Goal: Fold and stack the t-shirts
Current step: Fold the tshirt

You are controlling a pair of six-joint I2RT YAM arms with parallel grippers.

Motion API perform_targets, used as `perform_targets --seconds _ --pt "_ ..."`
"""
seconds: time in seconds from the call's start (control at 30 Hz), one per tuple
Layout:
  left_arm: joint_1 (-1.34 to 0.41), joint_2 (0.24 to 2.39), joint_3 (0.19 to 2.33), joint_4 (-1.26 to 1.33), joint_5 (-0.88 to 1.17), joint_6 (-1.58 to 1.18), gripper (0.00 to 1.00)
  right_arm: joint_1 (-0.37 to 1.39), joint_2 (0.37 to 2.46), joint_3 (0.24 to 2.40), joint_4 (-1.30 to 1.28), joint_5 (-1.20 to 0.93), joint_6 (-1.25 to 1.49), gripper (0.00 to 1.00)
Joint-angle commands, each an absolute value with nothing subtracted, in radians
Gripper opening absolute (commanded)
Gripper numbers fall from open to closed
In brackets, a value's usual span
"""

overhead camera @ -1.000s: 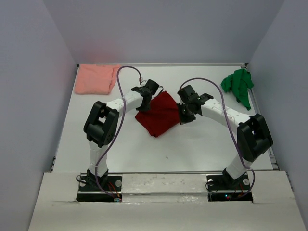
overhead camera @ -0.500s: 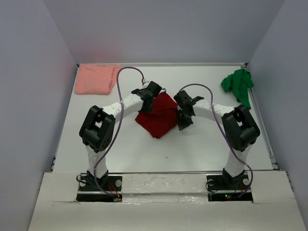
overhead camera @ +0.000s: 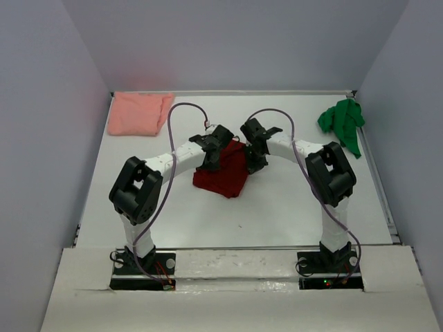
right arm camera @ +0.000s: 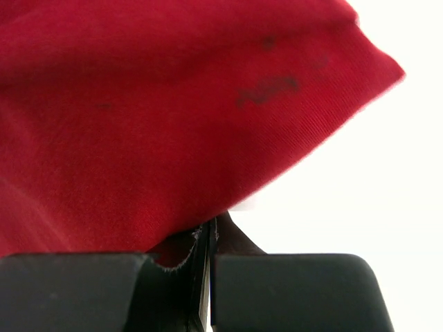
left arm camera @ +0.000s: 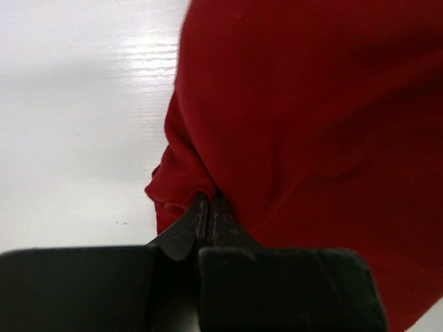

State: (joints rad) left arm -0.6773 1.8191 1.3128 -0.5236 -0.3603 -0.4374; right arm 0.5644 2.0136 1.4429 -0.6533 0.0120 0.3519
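I am watching the dark red shirt (overhead camera: 225,178) near the middle of the table (overhead camera: 297,207), between my two arms. It is hanging as a bunched, roughly diamond-shaped drape. Its upper edge is gathered up at the claws, and I cannot tell how much of the lower part is resting on the table. The long axis is running roughly from the far side toward the arm bases, and the lowest corner is pointing toward the near edge, slightly to the left.

The left claw (left arm camera: 208,207) is pinching a gathered fold at the shirt's left edge with its jaws fully closed. The right claw (right arm camera: 208,235) is doing the same on the opposite edge, clamped tight on a thin hem. In the overhead view the two claws are sitting close together, so the cloth between them is sagging rather than stretching flat. I am reading this as mid-fold: I am holding two edges so that one half can be laid over the other. The close spacing suggests I am bringing the sides toward each other.

The other two shirts are lying well apart from this one. The pink shirt (overhead camera: 138,114) is sitting flat and fairly tidy in the far left corner, probably where the stack will go. The green shirt (overhead camera: 342,123) is lying crumpled at the far right, not yet folded.
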Motion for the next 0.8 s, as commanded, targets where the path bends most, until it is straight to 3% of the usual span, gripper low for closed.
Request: perform_targets --seconds 0.0,0.77 --pt "-0.724 1.752 1.302 -0.532 -0.353 -0.469 0.00 0.572 2.098 1.560 -0.672 0.086 0.313 0.00" --pt "-0.844 1.698 1.284 -0.529 -0.287 -0.531 0.00 0.440 2.387 2.180 -0.917 0.006 0.296 0.00"
